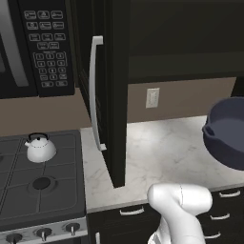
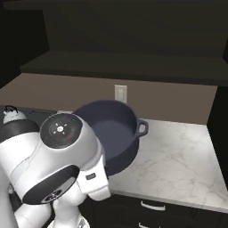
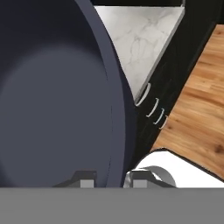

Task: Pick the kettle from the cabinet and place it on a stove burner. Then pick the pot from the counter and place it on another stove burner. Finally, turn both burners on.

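The small white-silver kettle (image 1: pixel 39 147) (image 2: pixel 11 115) stands on the back burner of the black stove (image 1: pixel 19 200). In front of it a round burner (image 1: pixel 42 183) lies bare. The dark blue-grey pot (image 1: pixel 226 133) (image 2: pixel 111 133) (image 3: pixel 52 96) hangs tilted in the air above the counter (image 1: pixel 157 152) (image 2: pixel 178 164), its opening facing up. In the hand view my gripper (image 3: pixel 113 179) is shut on the pot's rim, one fingertip inside the wall and one outside. The black cabinet's door (image 1: pixel 112 95) stands open, swung out over the counter.
The open door's silver bar handle (image 1: pixel 94 95) juts between stove and counter. A microwave with a keypad (image 1: pixel 45 43) hangs over the stove. Silver knobs (image 1: pixel 44 233) line the stove front. A wall outlet (image 1: pixel 152 97) (image 2: pixel 120 93) sits behind the counter. Dark drawers (image 3: pixel 155 111) and wood floor (image 3: pixel 201 113) lie below.
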Robot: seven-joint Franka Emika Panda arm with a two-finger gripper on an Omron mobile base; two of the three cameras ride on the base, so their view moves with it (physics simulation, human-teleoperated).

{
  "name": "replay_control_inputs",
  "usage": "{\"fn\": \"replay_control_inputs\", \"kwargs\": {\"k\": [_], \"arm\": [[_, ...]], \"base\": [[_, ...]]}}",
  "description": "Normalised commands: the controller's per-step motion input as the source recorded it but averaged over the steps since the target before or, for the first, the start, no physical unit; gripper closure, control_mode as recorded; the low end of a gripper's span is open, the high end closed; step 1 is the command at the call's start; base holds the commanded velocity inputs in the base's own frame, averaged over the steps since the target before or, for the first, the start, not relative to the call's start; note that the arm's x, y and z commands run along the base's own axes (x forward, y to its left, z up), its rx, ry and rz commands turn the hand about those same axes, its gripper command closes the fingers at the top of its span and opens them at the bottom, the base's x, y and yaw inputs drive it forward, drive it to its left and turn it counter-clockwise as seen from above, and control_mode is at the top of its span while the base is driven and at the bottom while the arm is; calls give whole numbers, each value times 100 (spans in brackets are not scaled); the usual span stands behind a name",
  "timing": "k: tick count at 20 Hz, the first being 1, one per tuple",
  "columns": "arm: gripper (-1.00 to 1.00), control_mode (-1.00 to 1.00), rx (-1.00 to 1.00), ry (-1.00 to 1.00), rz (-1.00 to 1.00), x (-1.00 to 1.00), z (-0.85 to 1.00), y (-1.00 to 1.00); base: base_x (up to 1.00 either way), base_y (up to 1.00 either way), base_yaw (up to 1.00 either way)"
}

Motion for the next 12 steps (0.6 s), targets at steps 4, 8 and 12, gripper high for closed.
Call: {"fn": "replay_control_inputs", "kwargs": {"k": [4,8,12], "arm": [[100,-100,-6,0,0,-47,30,9],[100,-100,-7,0,0,-42,33,12],[100,-100,-7,0,0,-31,25,14]], "base": [[0,0,0],[0,0,0],[0,0,0]]}}
